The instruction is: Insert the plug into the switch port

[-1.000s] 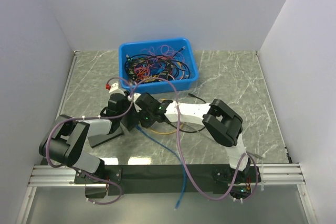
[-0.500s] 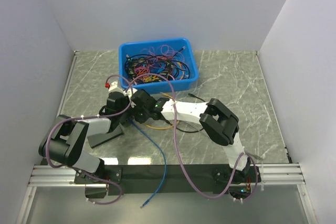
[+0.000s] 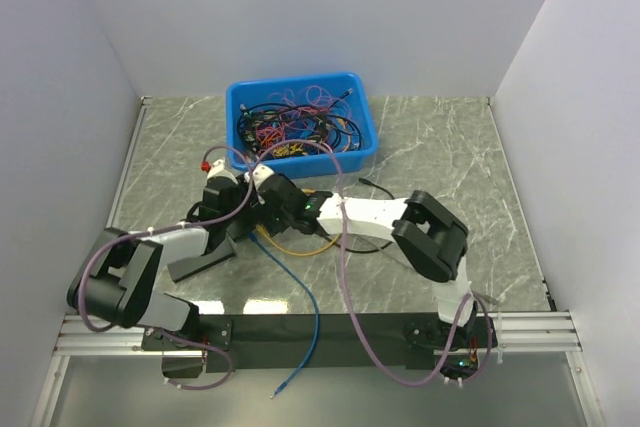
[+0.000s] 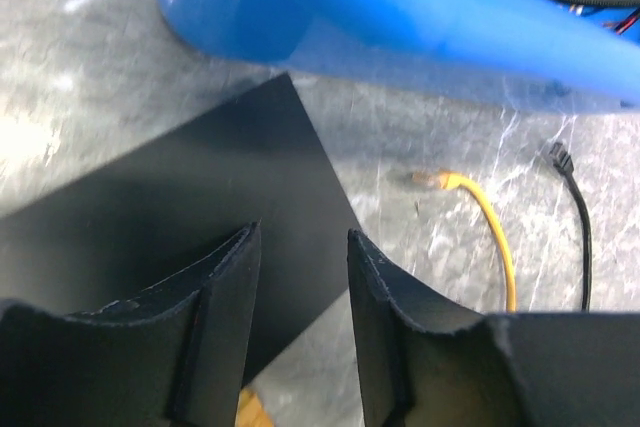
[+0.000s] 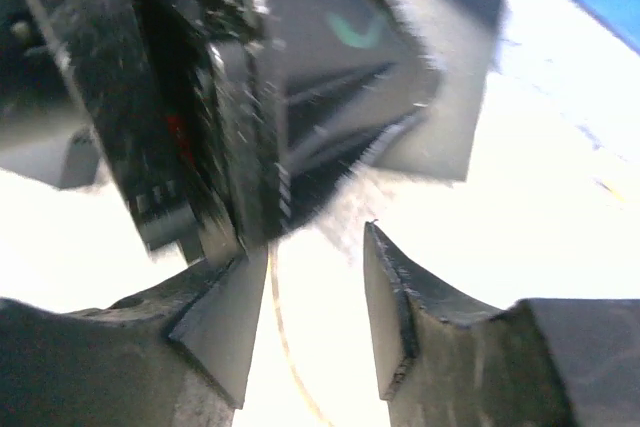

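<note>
The black switch lies flat on the marble table; in the left wrist view it is a dark slab beneath the fingers. My left gripper hovers over its corner, open, with slab and table showing through the gap. My right gripper sits close against the left one, open, and only a thin yellow line of cable crosses between its jaws. A blue cable runs from under the two grippers to the near edge. Its plug is hidden beneath them.
A blue bin full of tangled cables stands just behind the grippers. A yellow cable and a black cable lie on the table to the right of the switch. White walls close in three sides.
My right gripper has stayed close against the left gripper and opened its jaws. The blue cable's loose end swung left along the near edge. The left gripper held still.
</note>
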Motion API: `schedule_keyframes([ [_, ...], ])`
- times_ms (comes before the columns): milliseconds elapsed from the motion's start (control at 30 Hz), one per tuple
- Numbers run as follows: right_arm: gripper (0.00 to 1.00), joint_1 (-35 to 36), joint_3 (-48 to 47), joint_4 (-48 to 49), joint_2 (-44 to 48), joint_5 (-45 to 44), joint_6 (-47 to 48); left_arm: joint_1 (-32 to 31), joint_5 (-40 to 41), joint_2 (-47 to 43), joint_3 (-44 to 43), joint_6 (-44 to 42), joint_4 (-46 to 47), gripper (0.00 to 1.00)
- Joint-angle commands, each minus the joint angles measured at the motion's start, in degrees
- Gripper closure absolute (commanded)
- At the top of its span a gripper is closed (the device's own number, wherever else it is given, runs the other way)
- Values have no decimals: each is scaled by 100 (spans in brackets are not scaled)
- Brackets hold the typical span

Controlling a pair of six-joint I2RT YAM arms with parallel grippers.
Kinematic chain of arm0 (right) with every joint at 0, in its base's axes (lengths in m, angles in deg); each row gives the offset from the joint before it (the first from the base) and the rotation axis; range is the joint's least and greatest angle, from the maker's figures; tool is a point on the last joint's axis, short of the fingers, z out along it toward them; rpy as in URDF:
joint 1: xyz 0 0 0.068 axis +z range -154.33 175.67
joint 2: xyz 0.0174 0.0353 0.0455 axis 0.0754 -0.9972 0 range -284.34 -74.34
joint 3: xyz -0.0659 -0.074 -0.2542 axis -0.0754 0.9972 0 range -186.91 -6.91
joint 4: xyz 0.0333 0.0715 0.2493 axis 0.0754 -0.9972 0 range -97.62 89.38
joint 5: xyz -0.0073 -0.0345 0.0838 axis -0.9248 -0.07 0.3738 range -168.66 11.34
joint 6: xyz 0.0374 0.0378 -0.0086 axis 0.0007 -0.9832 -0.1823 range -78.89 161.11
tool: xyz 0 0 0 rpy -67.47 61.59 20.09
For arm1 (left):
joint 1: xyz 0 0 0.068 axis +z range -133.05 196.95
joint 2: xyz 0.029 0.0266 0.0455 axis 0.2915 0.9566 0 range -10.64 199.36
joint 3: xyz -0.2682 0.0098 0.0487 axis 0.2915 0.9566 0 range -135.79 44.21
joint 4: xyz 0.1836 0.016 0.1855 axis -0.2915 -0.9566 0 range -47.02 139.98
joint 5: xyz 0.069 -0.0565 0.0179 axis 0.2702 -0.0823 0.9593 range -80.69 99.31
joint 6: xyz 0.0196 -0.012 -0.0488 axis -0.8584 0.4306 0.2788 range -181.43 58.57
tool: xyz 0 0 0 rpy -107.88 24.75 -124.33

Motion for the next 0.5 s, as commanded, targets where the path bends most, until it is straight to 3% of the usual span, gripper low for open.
schedule_keyframes([
  [0, 49, -11, 139, 382, 869, -219, -4, 34, -1, -473, -136, 20, -697, 53],
  [233, 47, -11, 543, 189, 1914, -448, -56, 430, 631, -1615, -189, 47, -1541, 45],
  [467, 46, -187, 1070, -189, 2495, -1054, -442, 1001, 685, -1846, -127, 2, -1903, 39],
])
